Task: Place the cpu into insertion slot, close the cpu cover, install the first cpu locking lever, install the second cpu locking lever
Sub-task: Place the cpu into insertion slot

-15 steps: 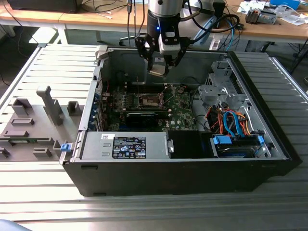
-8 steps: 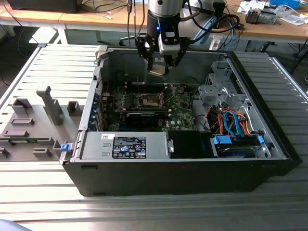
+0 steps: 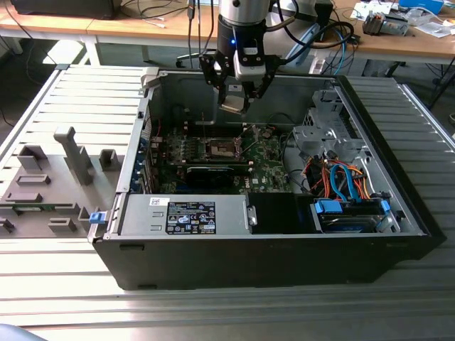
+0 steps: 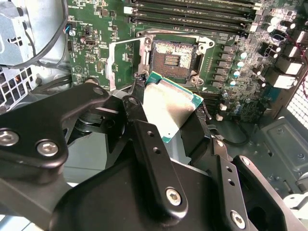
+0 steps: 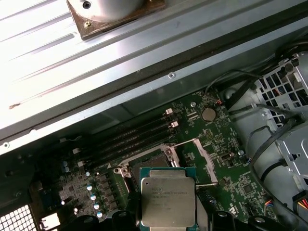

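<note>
Closest to the second wrist camera, the claw point(image 4: 169, 120) was clenched on the cpu point(image 4: 168, 106), its black fingers point(image 4: 149, 144) pressing two opposite edges of the chip. The cpu hung in the air with its silver-grey top facing the camera and its green rim showing, tilted against the board. Beyond it lay the slot point(image 4: 172, 58), bare, its dark square of contacts exposed. The cover point(image 4: 142, 53) was swung open and lay just beside the slot, green board visible through its window. In the first wrist view the cpu point(image 5: 167, 197) overlapped the near part of the slot. Farther on, long black memory slots point(image 4: 192, 9) ran across the green board point(image 4: 96, 29).

In the exterior view, the claw point(image 3: 234, 99) held the cpu point(image 3: 233, 107) above the slot point(image 3: 220, 148), inside the open case point(image 3: 249, 263). The case rested on a slatted metal worktop point(image 3: 71, 298), with grey fixtures point(image 3: 71, 153) right beside it on the exterior view's left.
</note>
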Controlling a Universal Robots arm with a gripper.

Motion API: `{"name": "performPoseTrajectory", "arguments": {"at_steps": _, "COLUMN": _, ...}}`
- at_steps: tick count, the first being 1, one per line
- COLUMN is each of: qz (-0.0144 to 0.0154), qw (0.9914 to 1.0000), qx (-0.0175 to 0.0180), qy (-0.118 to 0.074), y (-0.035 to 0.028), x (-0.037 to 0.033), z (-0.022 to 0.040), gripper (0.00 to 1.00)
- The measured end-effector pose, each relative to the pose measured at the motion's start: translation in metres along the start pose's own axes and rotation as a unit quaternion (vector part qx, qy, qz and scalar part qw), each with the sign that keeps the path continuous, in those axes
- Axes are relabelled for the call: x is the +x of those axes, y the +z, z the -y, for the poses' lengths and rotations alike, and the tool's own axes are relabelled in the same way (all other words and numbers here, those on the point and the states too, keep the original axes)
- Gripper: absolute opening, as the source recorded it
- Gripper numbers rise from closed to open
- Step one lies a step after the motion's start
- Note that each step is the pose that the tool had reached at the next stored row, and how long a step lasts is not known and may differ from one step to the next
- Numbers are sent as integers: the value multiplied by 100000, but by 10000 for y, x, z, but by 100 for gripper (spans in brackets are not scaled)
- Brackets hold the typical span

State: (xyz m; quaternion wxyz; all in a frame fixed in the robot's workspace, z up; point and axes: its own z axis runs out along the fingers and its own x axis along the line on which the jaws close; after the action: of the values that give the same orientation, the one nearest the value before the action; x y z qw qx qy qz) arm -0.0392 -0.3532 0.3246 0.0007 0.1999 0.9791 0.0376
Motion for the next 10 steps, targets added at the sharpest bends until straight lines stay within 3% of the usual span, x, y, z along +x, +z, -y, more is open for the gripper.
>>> {"name": "performPoseTrajectory", "arguments": {"at_steps": 10, "qz": 72, "qw": 99998, "qx": 57, "qy": 593, "y": 2, "x": 0, "z": 0, "gripper": 54}}
